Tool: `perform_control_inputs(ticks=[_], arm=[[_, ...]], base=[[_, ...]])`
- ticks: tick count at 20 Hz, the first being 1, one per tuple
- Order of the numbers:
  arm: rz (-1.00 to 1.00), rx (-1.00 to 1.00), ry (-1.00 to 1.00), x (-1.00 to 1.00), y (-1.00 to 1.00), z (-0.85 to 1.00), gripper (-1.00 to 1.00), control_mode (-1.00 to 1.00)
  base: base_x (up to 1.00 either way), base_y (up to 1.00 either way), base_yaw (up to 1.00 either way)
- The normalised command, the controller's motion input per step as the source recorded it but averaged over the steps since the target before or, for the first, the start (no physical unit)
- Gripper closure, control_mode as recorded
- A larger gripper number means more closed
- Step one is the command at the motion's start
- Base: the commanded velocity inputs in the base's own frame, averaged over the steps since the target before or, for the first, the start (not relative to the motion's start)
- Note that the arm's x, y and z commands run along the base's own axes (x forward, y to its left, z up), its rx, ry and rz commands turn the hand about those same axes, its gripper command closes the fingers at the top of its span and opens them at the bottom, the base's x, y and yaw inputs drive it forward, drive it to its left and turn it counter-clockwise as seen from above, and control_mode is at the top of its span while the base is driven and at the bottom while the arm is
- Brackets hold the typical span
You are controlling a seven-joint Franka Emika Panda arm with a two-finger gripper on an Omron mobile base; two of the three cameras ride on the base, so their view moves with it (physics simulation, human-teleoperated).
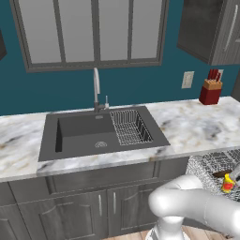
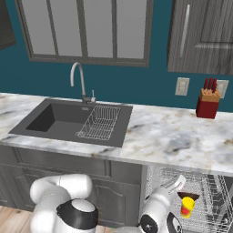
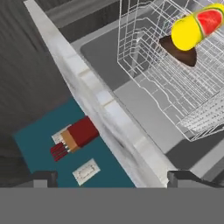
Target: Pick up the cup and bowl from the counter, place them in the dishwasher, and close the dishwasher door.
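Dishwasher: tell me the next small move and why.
Probably move the open gripper down toward the dishwasher door to swing it shut. The cup and bowl already sit in the dishwasher rack, the gripper holds nothing, and the dishwasher is not yet closed.

Both base views look forward and down from behind the arm, left and right, sharing the counter (image 1: 197, 126), the sink and the knife block (image 2: 208, 104). The hand view sits close and rolled, facing the dishwasher (image 3: 183, 87) rack and the counter's edge.
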Motion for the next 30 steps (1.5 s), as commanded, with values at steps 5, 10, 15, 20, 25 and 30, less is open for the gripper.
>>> perform_control_inputs(ticks=[5, 10, 15, 20, 25, 30], arm=[[0.28, -0.14, 0.0, -0.81, -0.69, 0.92, -1.0, -1.0], [0.29, -0.33, 0.01, -0.42, -0.45, 0.51, -1.0, -1.0], [0.29, -0.5, 0.11, -0.03, 0.08, 0.07, -1.0, -1.0], [0.31, -0.65, 0.23, 0.0, 0.29, -0.24, -1.0, -1.0], [0.23, -0.36, 0.12, 0.0, -0.09, 0.01, -1.0, -1.0], [0.22, -0.21, 0.05, -0.07, -0.38, 0.39, -1.0, -1.0]], base=[[0.0, 0.0, 0.0], [0.0, 0.0, 0.0], [0.0, 0.0, 0.0], [0.0, 0.0, 0.0], [0.0, 0.0, 0.0], [0.0, 0.0, 0.0]])
